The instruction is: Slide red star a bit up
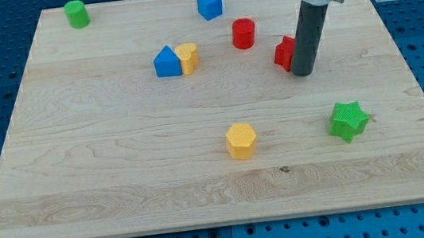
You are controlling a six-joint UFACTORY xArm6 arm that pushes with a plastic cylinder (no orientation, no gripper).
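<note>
Seeing board (122, 177): wooden, on blue pegboard.
rod: no gripper on it, nothing held; my tip (303, 73) touches the red star's right side.
red star (284, 52): upper right, partly hidden behind rod.
neighbours: red cylinder (243, 34) up-left, green star (348, 120) below.
</note>
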